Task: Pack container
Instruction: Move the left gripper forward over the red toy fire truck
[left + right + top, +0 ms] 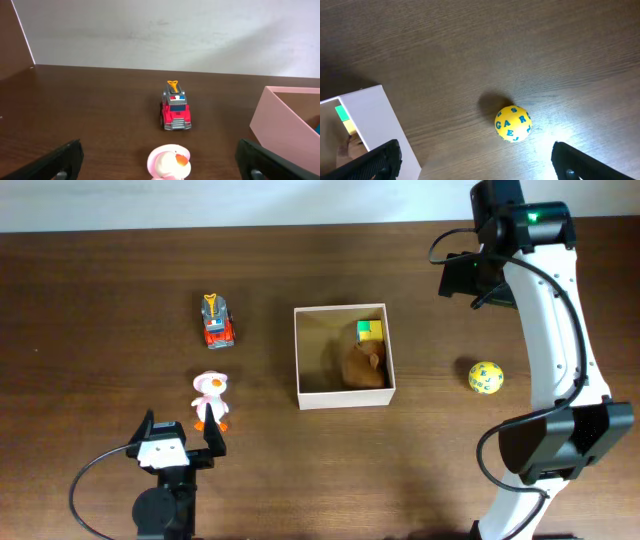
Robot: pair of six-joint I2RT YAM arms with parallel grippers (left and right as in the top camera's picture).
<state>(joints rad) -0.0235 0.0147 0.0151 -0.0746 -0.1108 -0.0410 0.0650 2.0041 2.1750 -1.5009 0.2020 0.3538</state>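
The container (345, 397), a square white-walled box, sits mid-table. It holds a brown toy (365, 366) and a yellow-green block (369, 331). A red fire truck (216, 321) and a pink-white duck (210, 398) stand to its left, and a yellow lettered ball (485, 377) lies to its right. My left gripper (178, 438) is open and empty just in front of the duck (170, 162), with the truck (175, 107) beyond it. My right gripper (470, 278) is open and empty, high above the table. Its view shows the ball (513, 123) and a container corner (375, 115).
The table is dark brown wood, with a pale wall behind its far edge (150, 67). The container's pinkish side wall (280, 120) stands at the right of the left wrist view. The right arm's white links (560, 330) run down the right side.
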